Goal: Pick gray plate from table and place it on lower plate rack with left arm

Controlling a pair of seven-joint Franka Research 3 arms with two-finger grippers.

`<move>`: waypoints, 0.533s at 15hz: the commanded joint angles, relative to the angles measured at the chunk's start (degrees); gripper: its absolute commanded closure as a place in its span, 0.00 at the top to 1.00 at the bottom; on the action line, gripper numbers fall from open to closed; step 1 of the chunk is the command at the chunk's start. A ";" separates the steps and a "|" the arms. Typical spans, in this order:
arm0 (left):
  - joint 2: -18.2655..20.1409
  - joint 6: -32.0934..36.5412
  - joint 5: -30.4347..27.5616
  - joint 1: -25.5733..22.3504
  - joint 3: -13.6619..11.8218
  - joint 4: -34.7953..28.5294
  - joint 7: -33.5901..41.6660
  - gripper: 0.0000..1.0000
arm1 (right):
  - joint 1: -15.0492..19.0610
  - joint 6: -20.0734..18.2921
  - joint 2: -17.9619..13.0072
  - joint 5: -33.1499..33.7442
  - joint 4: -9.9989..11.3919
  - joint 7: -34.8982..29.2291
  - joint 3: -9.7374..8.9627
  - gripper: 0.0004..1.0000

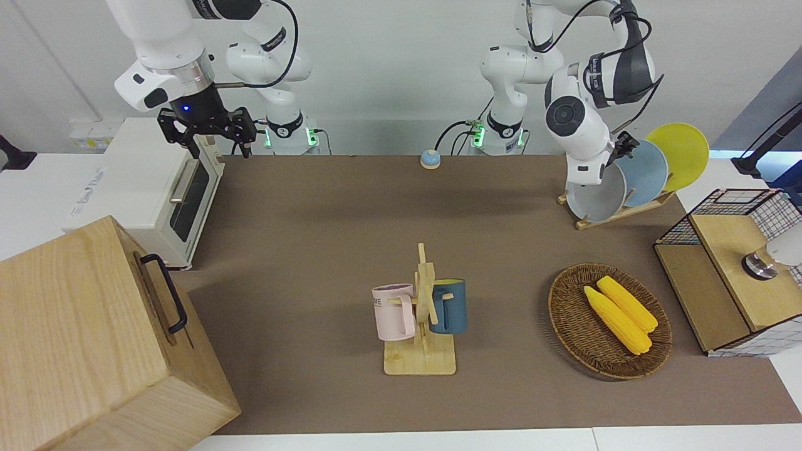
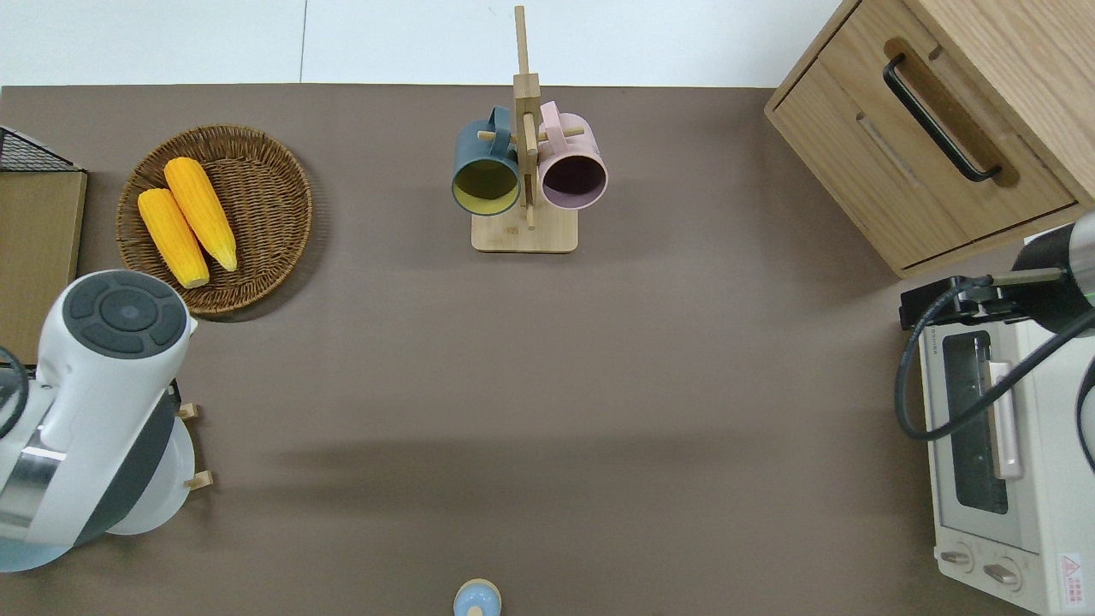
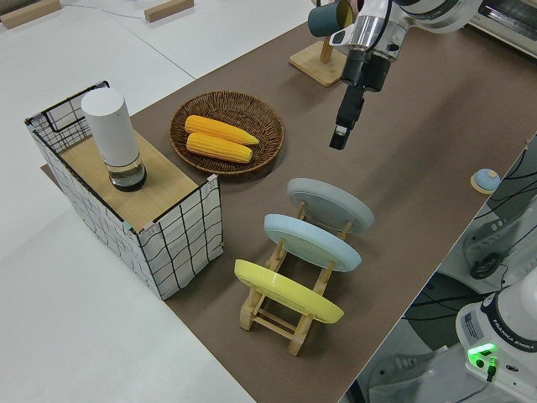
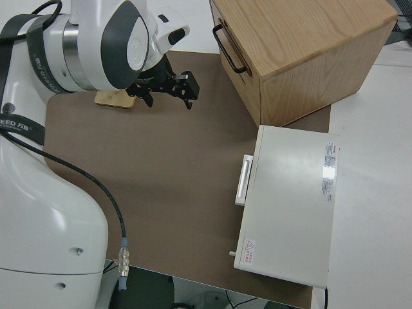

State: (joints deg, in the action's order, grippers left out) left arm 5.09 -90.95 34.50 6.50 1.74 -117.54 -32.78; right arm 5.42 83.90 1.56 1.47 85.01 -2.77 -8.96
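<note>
Gray plate (image 3: 331,204) seated in the lowest slot of the plate rack (image 3: 289,323); my left gripper (image 3: 339,138) hangs above, jaws open; right arm parked.

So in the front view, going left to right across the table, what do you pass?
Wooden cabinet → white toaster oven → pink mug → mug stand → blue mug → wicker basket with two corn cobs → wire-sided box.
</note>
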 commanded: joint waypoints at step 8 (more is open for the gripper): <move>-2.54 -0.10 -26.40 0.09 -0.51 13.02 11.04 1.00 | -0.41 -0.05 0.02 -0.15 -0.37 -0.22 0.34 0.98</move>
State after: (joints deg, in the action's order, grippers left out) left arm 3.84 -91.20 14.29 6.51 1.73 -108.25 -27.19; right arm 5.42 83.90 1.56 1.47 85.01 -2.77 -8.96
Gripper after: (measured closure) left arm 0.004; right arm 0.013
